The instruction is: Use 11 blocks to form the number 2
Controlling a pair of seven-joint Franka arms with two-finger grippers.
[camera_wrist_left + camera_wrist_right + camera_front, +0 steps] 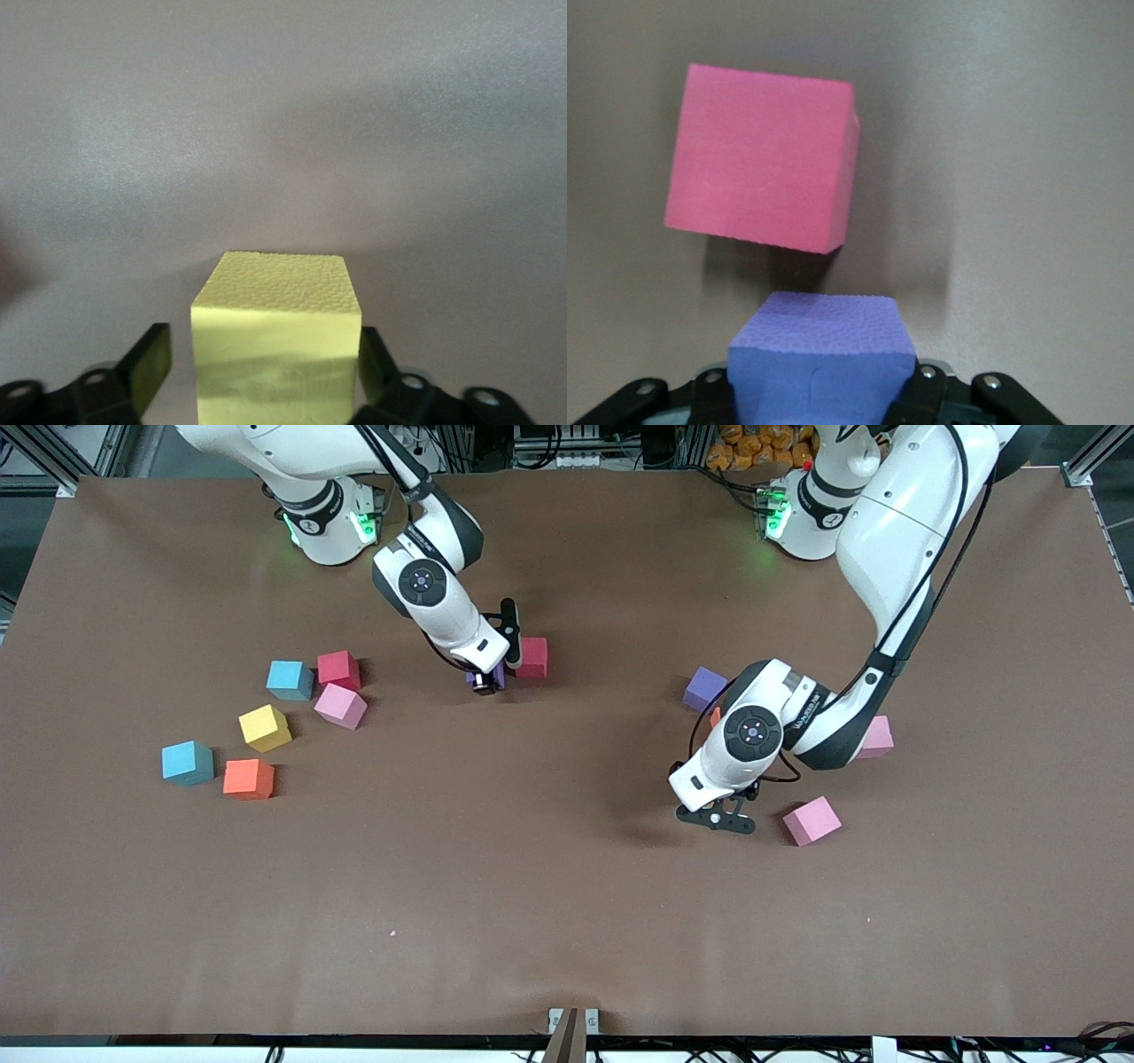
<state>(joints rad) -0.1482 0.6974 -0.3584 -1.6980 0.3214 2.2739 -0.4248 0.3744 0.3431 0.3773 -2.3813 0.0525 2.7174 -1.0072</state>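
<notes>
Yellow block [276,341] between left jaws, hidden under arm from front.

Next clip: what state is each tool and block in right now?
left tool: open, straddling a yellow block.
right tool: shut on a purple block.
red block: unheld, lying on the table beside the purple block.
pink block: loose on the table, untouched.
number 2: not yet formed.
</notes>
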